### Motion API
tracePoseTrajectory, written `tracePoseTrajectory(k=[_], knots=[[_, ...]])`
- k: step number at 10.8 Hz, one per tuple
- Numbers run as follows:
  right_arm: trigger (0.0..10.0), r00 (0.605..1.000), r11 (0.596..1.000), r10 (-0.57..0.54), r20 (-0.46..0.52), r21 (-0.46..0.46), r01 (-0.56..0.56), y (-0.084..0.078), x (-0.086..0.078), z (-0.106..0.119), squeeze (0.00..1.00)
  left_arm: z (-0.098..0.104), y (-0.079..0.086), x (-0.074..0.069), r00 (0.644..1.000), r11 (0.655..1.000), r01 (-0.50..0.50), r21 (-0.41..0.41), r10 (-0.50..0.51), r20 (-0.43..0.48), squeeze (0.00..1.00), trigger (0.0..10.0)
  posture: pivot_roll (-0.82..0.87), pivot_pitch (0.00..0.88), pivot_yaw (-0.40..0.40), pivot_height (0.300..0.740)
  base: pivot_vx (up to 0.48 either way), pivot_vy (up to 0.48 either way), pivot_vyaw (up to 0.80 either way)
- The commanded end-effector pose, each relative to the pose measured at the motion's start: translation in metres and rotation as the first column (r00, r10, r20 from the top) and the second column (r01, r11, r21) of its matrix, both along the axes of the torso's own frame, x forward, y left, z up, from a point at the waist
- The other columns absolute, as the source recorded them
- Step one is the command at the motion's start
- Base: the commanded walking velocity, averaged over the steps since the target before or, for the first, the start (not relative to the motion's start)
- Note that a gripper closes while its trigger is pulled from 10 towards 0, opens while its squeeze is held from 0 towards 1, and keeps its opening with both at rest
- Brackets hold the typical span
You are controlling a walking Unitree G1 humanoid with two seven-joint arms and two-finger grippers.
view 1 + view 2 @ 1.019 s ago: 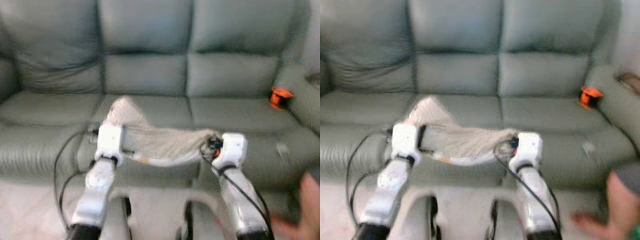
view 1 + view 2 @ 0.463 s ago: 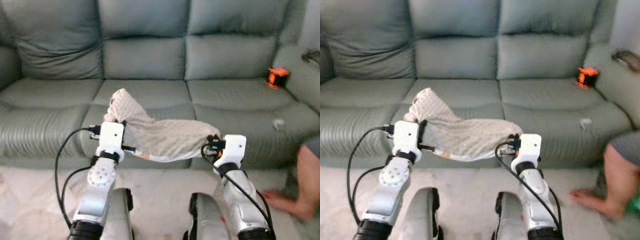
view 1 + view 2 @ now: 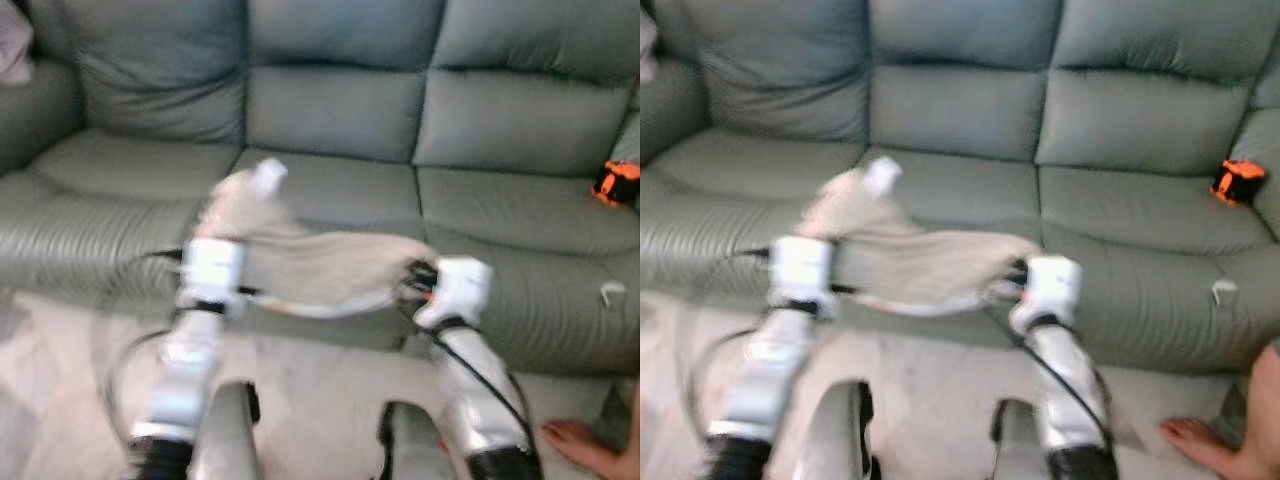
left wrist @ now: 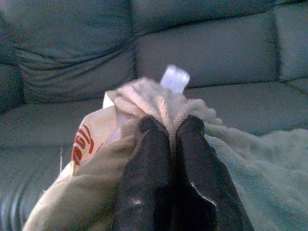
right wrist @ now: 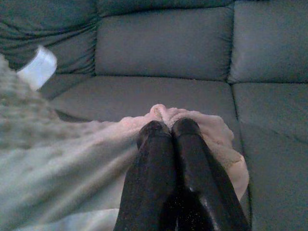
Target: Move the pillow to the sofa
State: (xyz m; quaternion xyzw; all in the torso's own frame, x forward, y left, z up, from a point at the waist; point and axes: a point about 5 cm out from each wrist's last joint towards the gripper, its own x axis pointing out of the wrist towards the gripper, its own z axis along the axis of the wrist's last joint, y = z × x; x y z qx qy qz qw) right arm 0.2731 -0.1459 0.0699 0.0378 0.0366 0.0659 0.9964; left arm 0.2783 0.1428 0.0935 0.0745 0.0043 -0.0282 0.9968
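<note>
Spanning both grippers, the pillow (image 3: 320, 265) hangs before the sofa (image 3: 330, 110); wrist views show left fingers (image 4: 149, 154) and right fingers (image 5: 154, 144) clamped on its ends.

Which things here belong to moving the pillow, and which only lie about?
Belong to the job: pillow, pinched at one end by the left gripper and at the other by the right gripper; sofa.

Just lying about: orange object on the sofa seat; a person's foot on the floor.

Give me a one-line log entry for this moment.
left gripper: shut on pillow | right gripper: shut on pillow | pillow: held between both arms, above sofa front edge | not yet set down
</note>
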Motion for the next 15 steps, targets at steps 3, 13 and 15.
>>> tracePoseTrajectory(k=[3,13,15], knots=[[10.0,0.999,0.999,-0.038,0.009,-0.023,0.038,-0.0135,-0.0006,0.0017,0.0,0.0062,-0.0165,0.002,0.999,0.999,0.049,-0.024,-0.049,0.025,0.0,10.0,-0.03,0.0,-0.002,0.615,0.317,0.0,0.0],[10.0,0.999,0.999,-0.031,-0.01,-0.024,0.031,-0.0119,-0.0028,-0.002,0.0,0.0048,-0.0132,0.0103,1.0,0.999,0.03,-0.028,-0.03,0.007,0.0,10.0,-0.03,0.0,0.0,0.615,0.119,0.112,0.0],[10.0,0.999,0.999,-0.031,-0.01,-0.023,0.031,-0.0118,-0.0033,-0.0021,0.0,0.0051,-0.013,0.0099,0.999,0.999,0.032,-0.021,-0.032,0.012,0.0,10.0,-0.03,0.0,-0.002,0.615,0.0,0.463,0.0]])
